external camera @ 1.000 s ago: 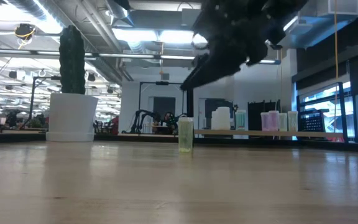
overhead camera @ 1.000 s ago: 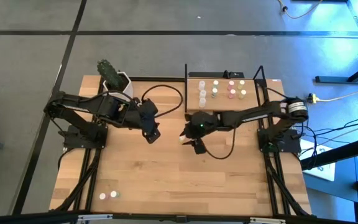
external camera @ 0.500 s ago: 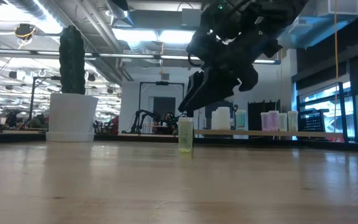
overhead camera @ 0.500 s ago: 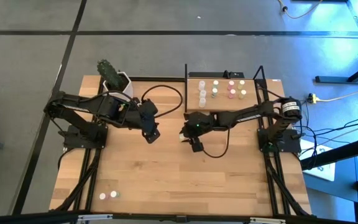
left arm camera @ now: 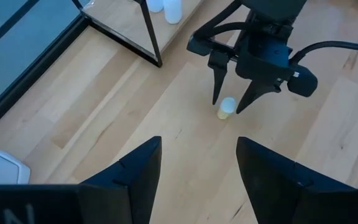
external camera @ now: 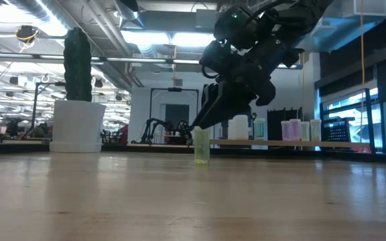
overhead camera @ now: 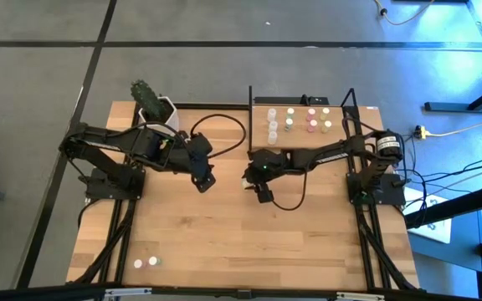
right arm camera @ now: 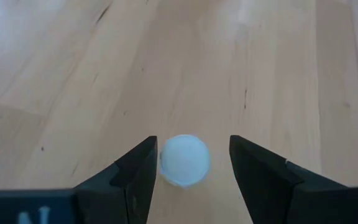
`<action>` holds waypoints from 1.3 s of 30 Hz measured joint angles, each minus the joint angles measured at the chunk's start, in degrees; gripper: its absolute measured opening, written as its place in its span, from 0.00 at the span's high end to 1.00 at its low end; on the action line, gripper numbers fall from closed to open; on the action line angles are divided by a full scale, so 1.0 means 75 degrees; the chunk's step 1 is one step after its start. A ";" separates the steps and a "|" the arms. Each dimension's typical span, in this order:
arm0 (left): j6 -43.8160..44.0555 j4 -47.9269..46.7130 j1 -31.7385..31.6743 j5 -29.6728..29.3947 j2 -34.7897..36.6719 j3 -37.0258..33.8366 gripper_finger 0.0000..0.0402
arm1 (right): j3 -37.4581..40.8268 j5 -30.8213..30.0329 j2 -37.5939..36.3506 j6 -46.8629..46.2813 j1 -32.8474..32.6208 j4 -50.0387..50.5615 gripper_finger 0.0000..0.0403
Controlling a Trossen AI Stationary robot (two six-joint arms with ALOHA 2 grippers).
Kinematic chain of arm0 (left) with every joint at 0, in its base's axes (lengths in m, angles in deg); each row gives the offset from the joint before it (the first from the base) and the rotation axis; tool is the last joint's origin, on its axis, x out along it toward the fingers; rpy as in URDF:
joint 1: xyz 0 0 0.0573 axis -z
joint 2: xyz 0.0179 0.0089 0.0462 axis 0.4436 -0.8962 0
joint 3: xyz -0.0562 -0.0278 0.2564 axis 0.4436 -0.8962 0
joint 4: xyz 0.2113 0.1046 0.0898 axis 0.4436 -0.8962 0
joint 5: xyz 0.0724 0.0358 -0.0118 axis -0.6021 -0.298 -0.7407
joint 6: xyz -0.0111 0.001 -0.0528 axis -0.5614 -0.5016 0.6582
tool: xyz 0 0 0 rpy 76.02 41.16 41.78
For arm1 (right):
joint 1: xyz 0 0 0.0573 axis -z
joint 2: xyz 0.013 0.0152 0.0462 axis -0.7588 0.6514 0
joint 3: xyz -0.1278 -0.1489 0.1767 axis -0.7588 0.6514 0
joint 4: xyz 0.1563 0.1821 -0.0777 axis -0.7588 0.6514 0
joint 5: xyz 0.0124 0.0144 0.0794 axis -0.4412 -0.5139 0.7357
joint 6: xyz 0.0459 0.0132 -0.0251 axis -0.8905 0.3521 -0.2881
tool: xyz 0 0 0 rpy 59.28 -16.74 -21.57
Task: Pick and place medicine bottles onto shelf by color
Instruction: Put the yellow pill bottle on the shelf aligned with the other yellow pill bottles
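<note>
Near the middle of the bench (overhead camera: 224,242), just in front of the shelf (overhead camera: 301,138), the right pincer (left arm camera: 233,107) hangs with its fingers spread to either side of a small white-capped yellowish medicine bottle (left arm camera: 227,107) that stands upright on the wood. The right wrist view shows the cap sitting closer to one finger than the other, not centred in the gap. That is the main risk: if the fingers close from here, the nearer one would likely reach the bottle first and push or tip it, and so light a bottle could roll away across the bench. Dropping lower while off-centre could also land a fingertip on the cap.

The left pincer (overhead camera: 205,180) waits apart, spread and holding nothing, well left of the bottle. Two more bottles (overhead camera: 146,262) sit at the near-left corner; the rest stand in rows on the shelf.

Compared with a second ago, the right arm has drawn leftward and come down. In the low view it then hovered high above the bottle; now its fingertips reach the cap's level. The left arm has not shifted.
</note>
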 joint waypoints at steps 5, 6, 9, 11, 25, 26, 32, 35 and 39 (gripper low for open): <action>-0.0002 0.0000 0.0000 0.0000 0.0000 0.0000 0.50 | 0.0002 0.0235 0.0003 -0.0003 0.0094 0.0073 0.49; -0.0002 0.0000 0.0000 0.0000 0.0000 0.0000 0.50 | 0.0001 0.0318 0.0003 -0.0003 0.0102 0.0072 0.49; 0.0001 0.0000 0.0000 0.0001 0.0000 0.0000 0.50 | -0.0001 0.0332 0.0003 -0.0003 0.0102 0.0073 0.49; -0.0001 0.0000 0.0000 0.0003 0.0000 0.0000 0.50 | -0.0001 0.0335 0.0003 -0.0003 0.0111 0.0081 0.49; 0.0166 -0.0003 0.0000 0.0011 0.0000 0.0000 0.50 | -0.0004 0.0277 0.0385 -0.0028 0.0108 -0.0098 0.49; 0.0169 -0.0003 0.0000 0.0009 0.0000 0.0000 0.50 | -0.0004 0.0276 0.0385 -0.0032 0.0108 -0.0155 0.49; 0.0170 -0.0003 0.0000 0.0054 0.0000 0.0000 0.50 | -0.0004 0.0274 0.0385 -0.0035 0.0108 -0.0247 0.53; 0.0170 -0.0003 0.0000 0.0082 0.0000 0.0000 0.50 | -0.0004 0.0274 0.0385 -0.0026 0.0108 -0.0243 0.61; 0.0170 -0.0003 0.0014 0.0087 0.0000 0.0000 0.50 | -0.0004 0.0274 0.0379 -0.0042 0.0108 -0.0243 0.70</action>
